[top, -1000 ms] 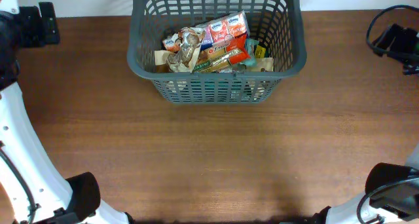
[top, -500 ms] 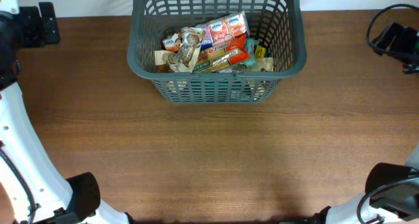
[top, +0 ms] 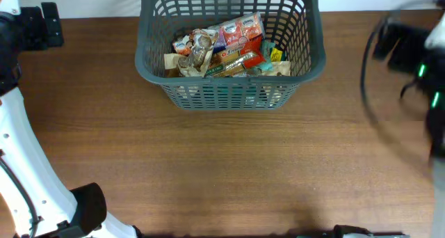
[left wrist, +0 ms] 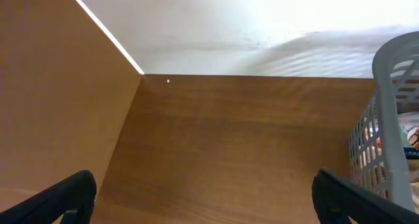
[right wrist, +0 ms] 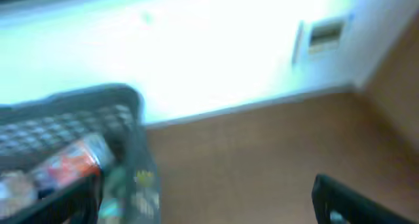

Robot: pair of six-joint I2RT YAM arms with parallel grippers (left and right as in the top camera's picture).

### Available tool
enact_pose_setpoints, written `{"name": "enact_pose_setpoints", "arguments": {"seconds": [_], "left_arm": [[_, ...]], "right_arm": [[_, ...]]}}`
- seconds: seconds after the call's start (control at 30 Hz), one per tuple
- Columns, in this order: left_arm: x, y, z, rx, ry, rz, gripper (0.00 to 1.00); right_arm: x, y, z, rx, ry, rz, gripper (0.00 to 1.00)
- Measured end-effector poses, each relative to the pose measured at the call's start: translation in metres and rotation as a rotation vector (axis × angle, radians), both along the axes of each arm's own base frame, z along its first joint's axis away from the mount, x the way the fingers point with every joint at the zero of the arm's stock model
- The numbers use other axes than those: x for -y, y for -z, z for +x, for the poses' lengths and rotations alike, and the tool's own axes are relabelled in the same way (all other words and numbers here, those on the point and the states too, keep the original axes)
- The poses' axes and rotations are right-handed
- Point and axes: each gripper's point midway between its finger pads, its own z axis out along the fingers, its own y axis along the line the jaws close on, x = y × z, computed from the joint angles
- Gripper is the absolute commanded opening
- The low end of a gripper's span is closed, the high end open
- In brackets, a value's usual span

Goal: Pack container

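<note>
The container [top: 229, 92], a dark grey lattice basket, stands at the far middle of the table and holds several food packets [top: 226, 46] in red, orange, brown and green. My left gripper [top: 43, 24] rests at the far left, open and empty; its wrist view shows the wide-apart fingers [left wrist: 203, 201] over bare wood, with the basket wall [left wrist: 391, 119] at the right edge. My right gripper [top: 396, 42] is motion-blurred at the far right, well clear of the basket. Its fingers [right wrist: 209, 201] are open and empty, and the basket [right wrist: 78, 119] is at the left.
The brown wooden table [top: 229, 168] spreads in front of the basket. A white wall runs along its far edge [left wrist: 262, 47]. The left arm's white links and dark base [top: 87, 207] stand at the near left corner.
The right arm has swung up and towards the table, now blurred at the right edge; its base at the near right still shows in part. The left arm, basket and packets have not moved.
</note>
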Motion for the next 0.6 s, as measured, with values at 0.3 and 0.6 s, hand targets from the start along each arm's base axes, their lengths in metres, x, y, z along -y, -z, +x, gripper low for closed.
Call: {"name": "enact_pose_setpoints", "arguments": {"seconds": [0.3, 0.6], "left_arm": [[0.0, 0.0, 0.0, -0.001, 0.001, 0.0, 0.99], [0.0, 0.0, 0.0, 0.002, -0.001, 0.001, 0.99]], "right_arm": [[-0.024, 0.058, -0.097, 0.183, -0.004, -0.046, 0.99], [-0.016, 0.177, -0.125, 0.215, 0.047, -0.06, 0.99]]}}
